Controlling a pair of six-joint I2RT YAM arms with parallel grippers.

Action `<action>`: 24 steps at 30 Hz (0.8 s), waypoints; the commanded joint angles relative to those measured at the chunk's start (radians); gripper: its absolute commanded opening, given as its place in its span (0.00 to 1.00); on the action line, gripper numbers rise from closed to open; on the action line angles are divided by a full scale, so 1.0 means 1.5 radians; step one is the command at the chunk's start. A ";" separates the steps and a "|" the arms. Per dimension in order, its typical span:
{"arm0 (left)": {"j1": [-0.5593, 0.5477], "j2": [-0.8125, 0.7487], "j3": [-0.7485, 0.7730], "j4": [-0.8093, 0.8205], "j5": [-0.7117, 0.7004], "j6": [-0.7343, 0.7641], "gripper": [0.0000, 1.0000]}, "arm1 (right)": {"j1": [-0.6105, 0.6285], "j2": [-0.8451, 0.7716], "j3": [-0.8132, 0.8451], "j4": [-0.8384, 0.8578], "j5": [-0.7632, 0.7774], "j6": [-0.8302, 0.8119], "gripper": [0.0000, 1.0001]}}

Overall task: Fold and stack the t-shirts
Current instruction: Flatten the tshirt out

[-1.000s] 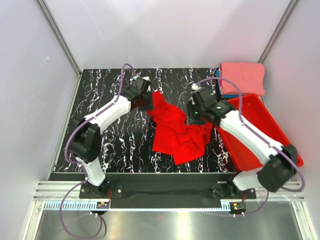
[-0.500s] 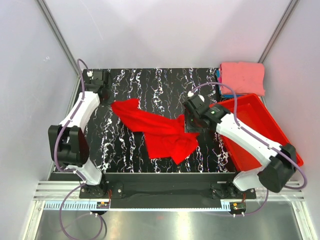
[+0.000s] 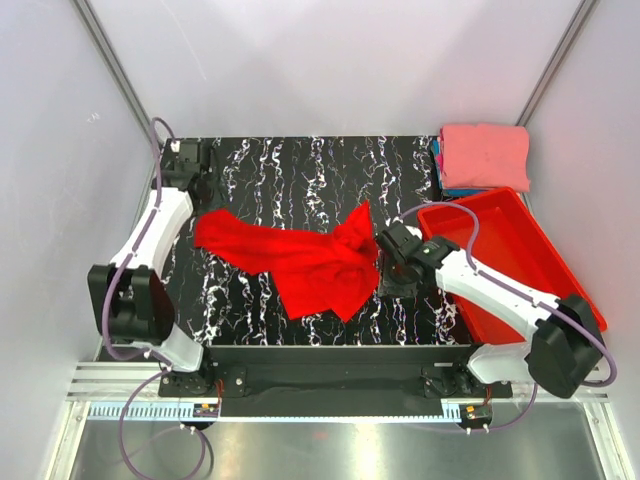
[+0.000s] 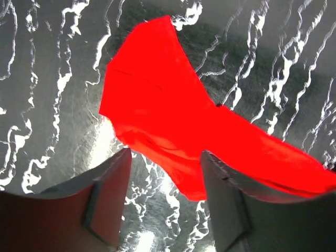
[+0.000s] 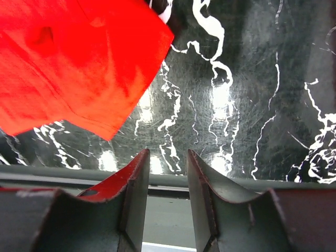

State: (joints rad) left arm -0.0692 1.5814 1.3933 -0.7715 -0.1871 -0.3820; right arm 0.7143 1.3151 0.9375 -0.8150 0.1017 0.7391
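Note:
A bright red t-shirt (image 3: 300,262) lies crumpled and stretched across the middle of the black marbled table (image 3: 300,165). My left gripper (image 3: 198,175) hovers at the far left, just behind the shirt's left end. In the left wrist view it (image 4: 165,155) is open, with the red cloth (image 4: 173,115) beyond the fingertips and nothing between them. My right gripper (image 3: 393,283) sits at the shirt's right edge, pointing at the near table edge. It (image 5: 168,153) is open and empty, with the shirt (image 5: 73,63) to its upper left. A folded salmon-pink t-shirt (image 3: 486,155) rests on a blue one (image 3: 441,168) at the back right.
A rigid red plastic bin (image 3: 520,255) stands at the right side of the table, under the right arm's forearm. The table's near edge (image 5: 220,181) runs just below the right fingers. White walls with metal posts enclose the table.
My left gripper has opened and let go of the red shirt, whose left end now lies spread on the table. The right gripper has moved toward the near edge.

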 commanded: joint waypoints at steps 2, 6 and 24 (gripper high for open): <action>-0.125 -0.129 -0.032 0.040 -0.003 0.105 0.62 | -0.011 -0.085 0.041 -0.002 0.049 0.065 0.42; -0.349 -0.224 -0.122 0.079 -0.028 0.151 0.58 | -0.056 -0.137 0.123 -0.071 0.088 0.054 0.42; -0.885 0.048 -0.148 0.210 -0.129 0.065 0.52 | -0.105 -0.339 0.292 -0.174 0.199 0.046 0.41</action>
State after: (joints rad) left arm -1.3773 1.6329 1.1217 -0.5232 -0.3710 -0.2459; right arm 0.5610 0.8059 1.3994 -1.0447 0.3573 0.7910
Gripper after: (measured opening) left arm 0.524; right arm 0.416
